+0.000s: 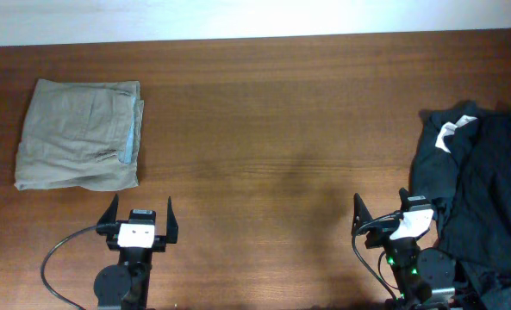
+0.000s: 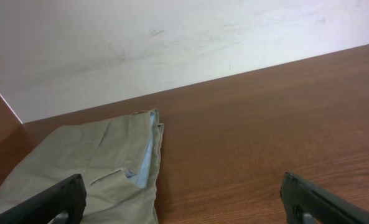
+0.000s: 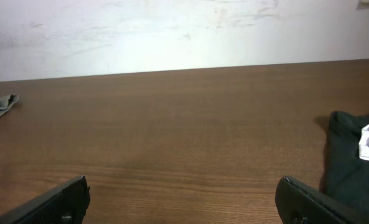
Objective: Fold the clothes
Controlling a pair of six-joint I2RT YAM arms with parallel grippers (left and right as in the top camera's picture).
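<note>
Left gripper [image 1: 142, 207] and right gripper [image 1: 380, 205] both spread wide, empty; folded shorts [image 1: 78, 135] untouched

My 3 cameras get soft, even light with no hard glare on the table [image 1: 281, 103], only a faint darker patch near its middle. The khaki shorts [image 1: 81, 135] throw a thin shadow along their near edge. The dark garments [image 1: 488, 189] sink to near black, with few folds readable. In both wrist views the wall [image 2: 172, 43] looks bright and slightly washed out.
</note>
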